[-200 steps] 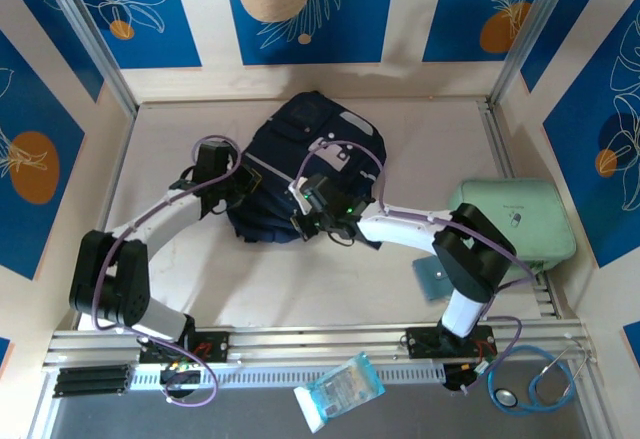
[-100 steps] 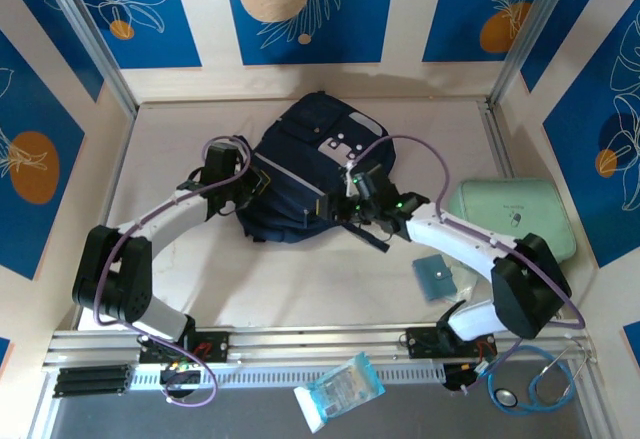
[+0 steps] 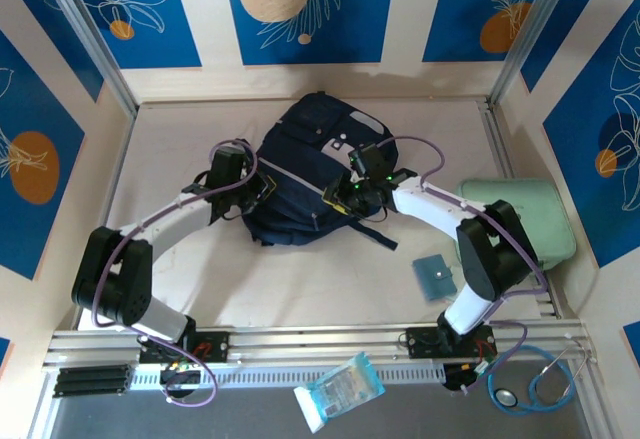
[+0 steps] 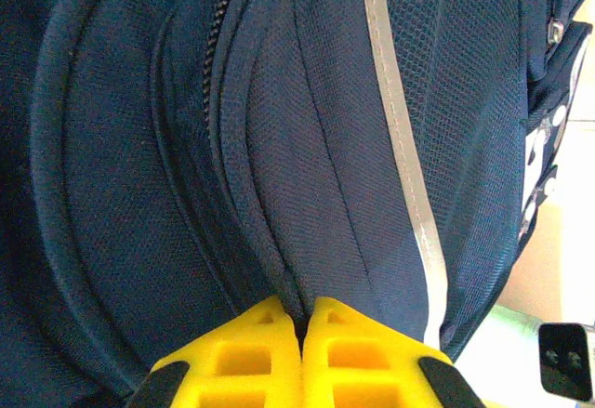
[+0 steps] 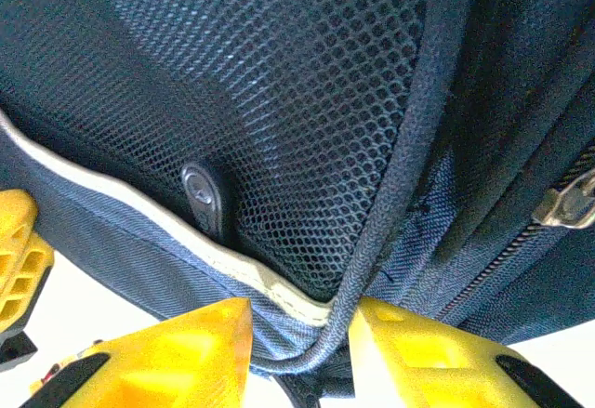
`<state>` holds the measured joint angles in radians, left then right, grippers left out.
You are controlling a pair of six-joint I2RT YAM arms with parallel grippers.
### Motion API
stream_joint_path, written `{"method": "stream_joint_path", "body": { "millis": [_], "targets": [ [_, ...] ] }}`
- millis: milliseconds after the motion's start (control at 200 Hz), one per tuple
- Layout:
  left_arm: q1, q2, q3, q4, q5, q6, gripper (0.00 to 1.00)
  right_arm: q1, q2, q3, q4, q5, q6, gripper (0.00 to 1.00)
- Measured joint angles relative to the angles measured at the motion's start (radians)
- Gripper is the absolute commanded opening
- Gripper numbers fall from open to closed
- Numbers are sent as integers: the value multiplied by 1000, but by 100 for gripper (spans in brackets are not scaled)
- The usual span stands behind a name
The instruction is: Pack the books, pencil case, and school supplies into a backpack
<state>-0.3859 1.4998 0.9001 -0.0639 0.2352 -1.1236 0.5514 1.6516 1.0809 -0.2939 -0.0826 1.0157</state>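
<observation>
Left pincer (image 3: pixel 252 187) sits at the left side of the backpack (image 3: pixel 300 154), by its near edge. Left wrist view: the 2 yellow fingers (image 4: pixel 251 357) are pressed together with a fold of navy fabric pinched between them. The pale stripe (image 4: pixel 400 148) runs just right of the pinch.

Backpack lies flat mid-bench (image 3: pixel 170 129), toward the far side, grey-white patches up.

Right pincer (image 3: pixel 345 197) is on the backpack's near-right edge, its arm coming in from the right. Right wrist view: fingers (image 5: pixel 186 352) stand narrowly apart, gripping the bag's edge, with a dark cord (image 5: pixel 372 269) and the pale-striped hem between them. Mesh panel (image 5: pixel 307 101) is above, zip pull (image 5: pixel 567 199) at right.

Packet (image 3: pixel 340 389) lies nearest, in front of the rail. Teal pad (image 3: pixel 434 277) is on the bench near right, apart from the backpack. Green case (image 3: pixel 520 219) is at the right edge. Stethoscope (image 3: pixel 535 384) is at the near-right corner.
</observation>
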Motion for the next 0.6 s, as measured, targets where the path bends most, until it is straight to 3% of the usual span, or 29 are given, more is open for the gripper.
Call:
{"method": "stream_joint_path", "body": {
  "millis": [215, 295, 435, 600],
  "targets": [
    [-5, -5, -6, -4, 0, 9, 0, 13, 2, 2, -29, 46, 11, 34],
    [-7, -6, -6, -8, 0, 20, 3, 13, 2, 4, -38, 56, 12, 26],
    [-10, -11, -6, -30, -5, 51, 25, 14, 5, 23, -47, 53, 6, 13],
    [-34, -81, -19, -119, -41, 134, 44, 18, 3, 31, -41, 51, -3, 10]
  ]
}}
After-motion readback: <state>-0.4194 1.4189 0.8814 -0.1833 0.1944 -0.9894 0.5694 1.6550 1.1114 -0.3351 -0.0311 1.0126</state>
